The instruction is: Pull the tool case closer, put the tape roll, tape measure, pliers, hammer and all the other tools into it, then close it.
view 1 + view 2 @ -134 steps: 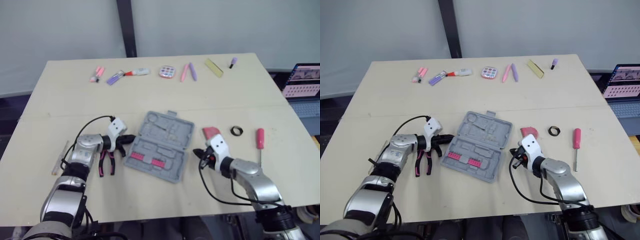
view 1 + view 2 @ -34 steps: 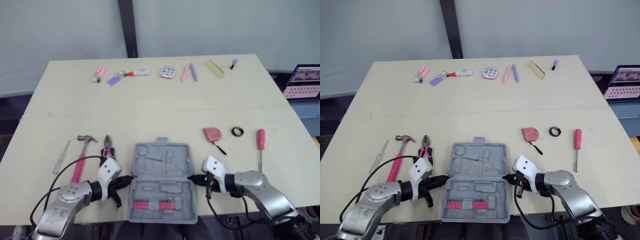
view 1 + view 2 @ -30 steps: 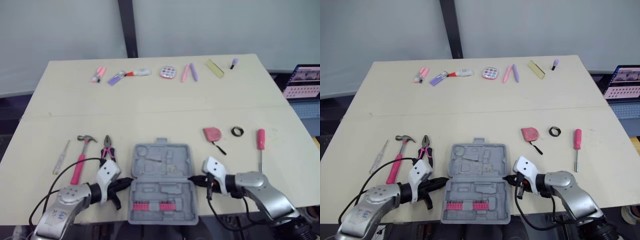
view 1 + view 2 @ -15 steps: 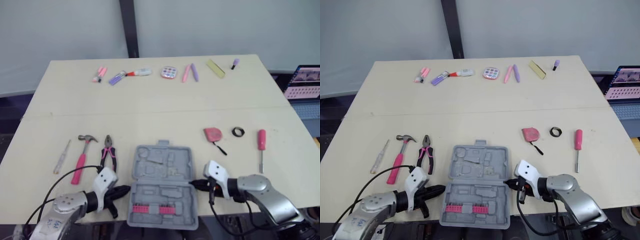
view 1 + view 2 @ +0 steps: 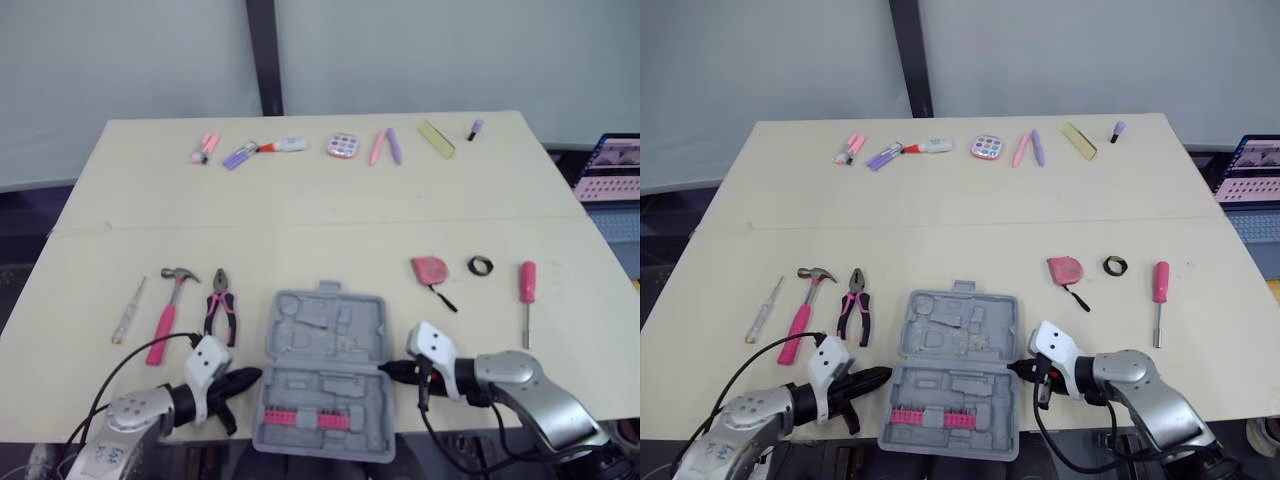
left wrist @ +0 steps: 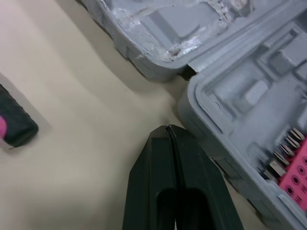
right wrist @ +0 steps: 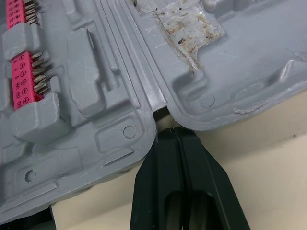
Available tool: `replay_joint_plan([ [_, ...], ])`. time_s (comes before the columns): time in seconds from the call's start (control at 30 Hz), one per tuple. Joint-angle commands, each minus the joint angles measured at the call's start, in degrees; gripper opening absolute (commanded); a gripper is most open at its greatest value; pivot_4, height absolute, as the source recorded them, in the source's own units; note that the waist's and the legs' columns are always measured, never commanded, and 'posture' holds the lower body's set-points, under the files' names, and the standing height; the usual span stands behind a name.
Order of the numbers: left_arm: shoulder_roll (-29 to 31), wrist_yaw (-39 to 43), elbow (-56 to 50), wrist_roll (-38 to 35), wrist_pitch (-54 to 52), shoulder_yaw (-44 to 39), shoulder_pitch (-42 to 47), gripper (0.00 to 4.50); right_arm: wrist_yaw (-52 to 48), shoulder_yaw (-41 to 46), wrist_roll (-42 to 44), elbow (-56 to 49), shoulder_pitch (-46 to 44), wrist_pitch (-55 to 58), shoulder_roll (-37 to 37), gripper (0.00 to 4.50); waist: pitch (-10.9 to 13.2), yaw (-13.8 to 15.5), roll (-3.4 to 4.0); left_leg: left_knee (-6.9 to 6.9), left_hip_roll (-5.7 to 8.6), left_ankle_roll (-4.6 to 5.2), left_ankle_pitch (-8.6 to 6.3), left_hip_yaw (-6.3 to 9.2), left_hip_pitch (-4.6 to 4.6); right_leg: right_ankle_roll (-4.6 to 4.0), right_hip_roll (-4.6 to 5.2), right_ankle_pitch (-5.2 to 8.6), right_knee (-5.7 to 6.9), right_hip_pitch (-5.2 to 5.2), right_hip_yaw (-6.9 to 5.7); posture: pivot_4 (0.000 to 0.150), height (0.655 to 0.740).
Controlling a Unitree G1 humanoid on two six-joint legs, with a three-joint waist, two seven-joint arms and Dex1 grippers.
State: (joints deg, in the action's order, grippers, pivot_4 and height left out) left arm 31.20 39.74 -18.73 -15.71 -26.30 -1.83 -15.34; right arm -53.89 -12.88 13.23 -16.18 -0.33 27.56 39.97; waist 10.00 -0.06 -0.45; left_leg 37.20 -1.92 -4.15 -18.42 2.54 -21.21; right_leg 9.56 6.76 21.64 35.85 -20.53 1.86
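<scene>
Grey tool case [image 5: 325,375] lies open near table [image 5: 300,230] front edge; left gripper [image 6: 169,129] and right gripper [image 7: 175,132], both pinched closed, empty, bracket its hinge ends, likely for dragging.

Tiny illegible markings on pink bit holder [image 7: 20,76] in tool case [image 7: 100,72]; nothing readable

Beige table [image 5: 300,215] across mid-frame, pale grey wall [image 5: 450,50] behind, dark post [image 5: 264,55] upper centre, laptop [image 5: 612,170] at right edge.

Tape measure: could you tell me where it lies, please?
In the eye views, the tape measure lies right of centre, just left of the tape roll, beyond the case's right corner.
</scene>
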Motion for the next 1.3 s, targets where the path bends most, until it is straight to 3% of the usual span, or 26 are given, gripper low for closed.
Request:
replay_joint_plan([
  [0.03, -0.05, -0.73, 0.83, -1.23, -0.27, -2.13, 1.41, 0.03, -0.28, 0.78, 0.97, -2.34, 0.44, -0.32, 0.18, 0.02, 0.00, -0.02, 0.00, 0.00, 0.00, 0.00, 0.00, 0.00, 0.00, 0.00, 0.00, 0.00, 0.00, 0.00, 0.00, 0.150, 0.7400],
  [0.53, 2.28, 2.96, -3.70, -4.26, -8.06, 2.02, 4.86, 0.03, -0.06, 1.42, 1.08, -2.39, 0.50, -0.47, 0.21, 0.02, 0.00, -0.05, 0.00, -0.01, 0.00, 0.00, 0.00, 0.00, 0.00, 0.00, 0.00, 0.00, 0.00, 0.00, 0.00, 0.150, 0.7400],
  [1.3, 1.80, 2.25, -4.27, -3.65, -7.31, 3.42, 2.52, 0.03, -1.25, 1.05, 1.02, -1.93, 0.34, -1.32, 1.11, 0.02, 0.00, -0.03, 0.00, -0.01, 0.00, 0.00, 0.00, 0.00, 0.00, 0.00, 0.00, 0.00, -0.01, 0.00, 0.00, 0.150, 0.7400],
])
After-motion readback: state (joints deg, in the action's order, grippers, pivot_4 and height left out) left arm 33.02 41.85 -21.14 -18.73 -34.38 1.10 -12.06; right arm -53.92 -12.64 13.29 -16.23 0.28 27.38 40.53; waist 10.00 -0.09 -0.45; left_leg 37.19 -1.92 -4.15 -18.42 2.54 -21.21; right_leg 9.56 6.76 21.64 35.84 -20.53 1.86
